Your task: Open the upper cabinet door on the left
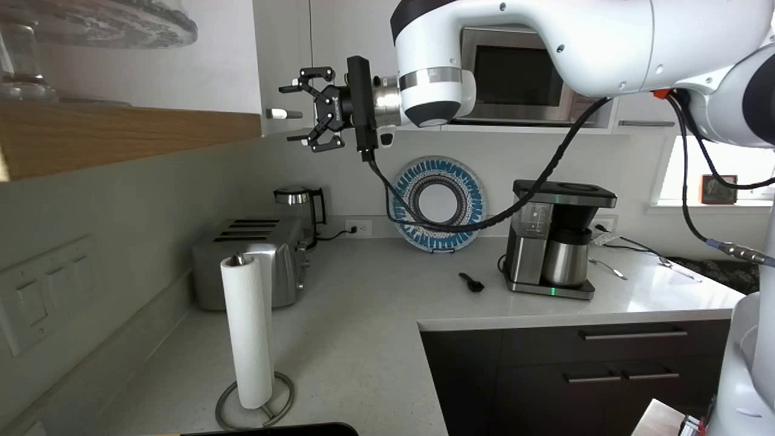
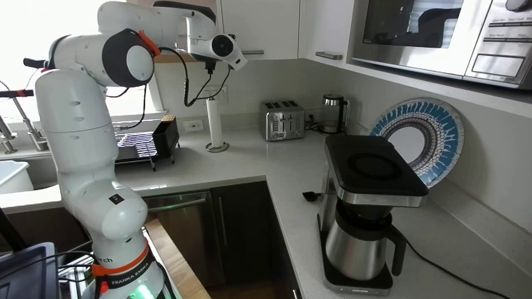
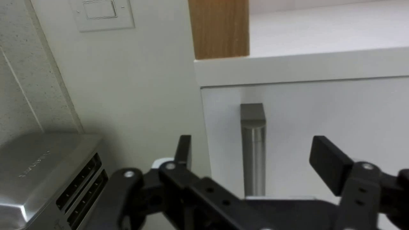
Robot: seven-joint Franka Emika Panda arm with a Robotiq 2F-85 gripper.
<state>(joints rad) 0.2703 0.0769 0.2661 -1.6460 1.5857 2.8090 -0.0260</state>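
Facing the white door (image 3: 297, 115) and cylindrical handle (image 3: 254, 156), the "FRANKA EMIKA" arm's (image 2: 85, 137) claw (image 1: 292, 114) gaped, a metal toaster (image 2: 282, 120) near the surface's (image 1: 357, 339) back corner.

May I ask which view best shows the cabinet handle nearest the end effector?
The wrist view: the handle looks largest there, lower end hidden. Both exterior views show it small, the arm overlapping it in an exterior view.

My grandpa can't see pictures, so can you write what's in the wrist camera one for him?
A black claw stands open, its fingers showing on either side of a metal handle on a white door. A silver toaster is at the lower left, and a switch is at the top left.
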